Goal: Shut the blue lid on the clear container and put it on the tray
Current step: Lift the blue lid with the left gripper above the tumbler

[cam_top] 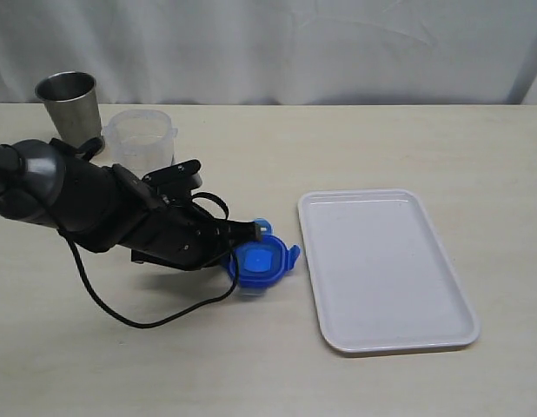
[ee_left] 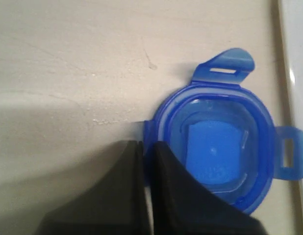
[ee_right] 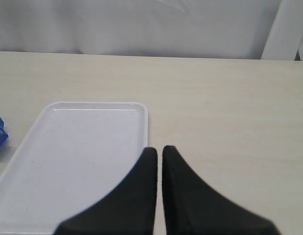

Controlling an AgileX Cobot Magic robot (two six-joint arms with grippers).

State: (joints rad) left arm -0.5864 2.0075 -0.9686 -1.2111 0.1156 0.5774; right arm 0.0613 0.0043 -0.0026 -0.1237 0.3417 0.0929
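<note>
Exterior view: the lid (cam_top: 262, 261) is seen low over the table (cam_top: 277, 373), just beside the tray (cam_top: 383, 269), with the left gripper (cam_top: 251, 231) at its near rim; the container (cam_top: 140, 137) is seen open and upright, well apart from the lid, beside a steel cup (cam_top: 70, 102); the tray is bare. Left wrist view: the left gripper (ee_left: 145, 145) is seen drawn narrow, the lid (ee_left: 217, 152) pinched at its rim between the jaws. Right wrist view: the right gripper (ee_right: 159, 149) is seen nearly closed, nothing held, the tray (ee_right: 78, 161) to its left. Progress is judged early: lid gripped; capping, locking and placing on the tray not yet done.
</note>
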